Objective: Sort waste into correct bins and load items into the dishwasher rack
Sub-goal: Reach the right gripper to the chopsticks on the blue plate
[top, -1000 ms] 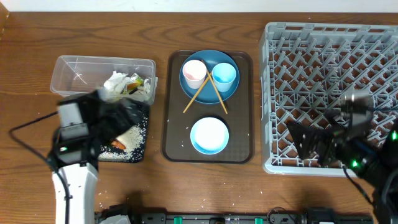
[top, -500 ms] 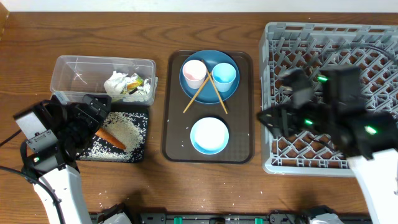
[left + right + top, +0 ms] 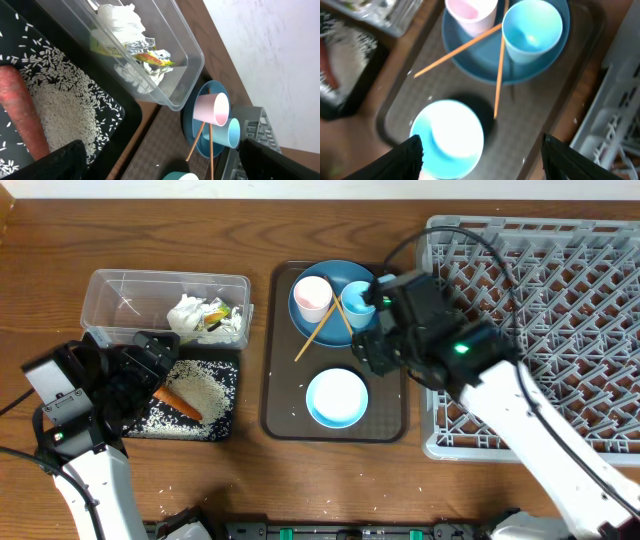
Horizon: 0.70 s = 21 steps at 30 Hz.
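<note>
On a wooden table (image 3: 250,470), seen from above, three groups of things sit in a row. At the left, a clear plastic box (image 3: 120,290) holds a crumpled white tissue (image 3: 190,315) and a yellow-green wrapper (image 3: 218,312). Just in front of the box, a shallow black tray (image 3: 232,415) carries a patch of white rice (image 3: 203,388) and an orange carrot (image 3: 180,402) lying on its side at the rice's edge. The left gripper (image 3: 162,147) hovers at the tray's left end, by the carrot. Its fingers are spread wide with nothing between them.

At the middle, a dark brown serving tray (image 3: 283,415) carries a large round blue plate (image 3: 337,272) at its far end. On the plate stand a pink cup (image 3: 312,297) and a light blue cup (image 3: 358,302), side by side, mouths up. Two thin wooden chopsticks (image 3: 318,335) start between the cups and splay out over the plate's near rim onto the tray. A pale blue-white bowl (image 3: 337,398) sits upright at the tray's near end, apart from the plate.

The right gripper (image 3: 482,150) hangs above the serving tray's right side, just beside the light blue cup, between plate and bowl. Its fingers are parted and hold nothing. At the right stands the large grey dishwasher rack (image 3: 580,270), and the right arm reaches across its near left corner.
</note>
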Tool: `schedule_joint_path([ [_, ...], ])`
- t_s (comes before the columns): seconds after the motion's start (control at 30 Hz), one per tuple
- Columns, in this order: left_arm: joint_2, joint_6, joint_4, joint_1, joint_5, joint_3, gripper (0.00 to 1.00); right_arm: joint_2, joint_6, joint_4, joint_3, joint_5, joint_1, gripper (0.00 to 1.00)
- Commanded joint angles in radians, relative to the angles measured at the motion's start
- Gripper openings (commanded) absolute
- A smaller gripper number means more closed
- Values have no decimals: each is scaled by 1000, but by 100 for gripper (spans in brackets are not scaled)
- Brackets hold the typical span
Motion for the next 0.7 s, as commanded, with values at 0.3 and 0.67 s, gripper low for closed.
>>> schedule_joint_path([
  [0.3,-5,0,-1,6,10,21,100,244,33,149,14,140,39,70],
  [0.67,-5,0,-1,6,10,21,100,316,33,170,8,148,40,51],
])
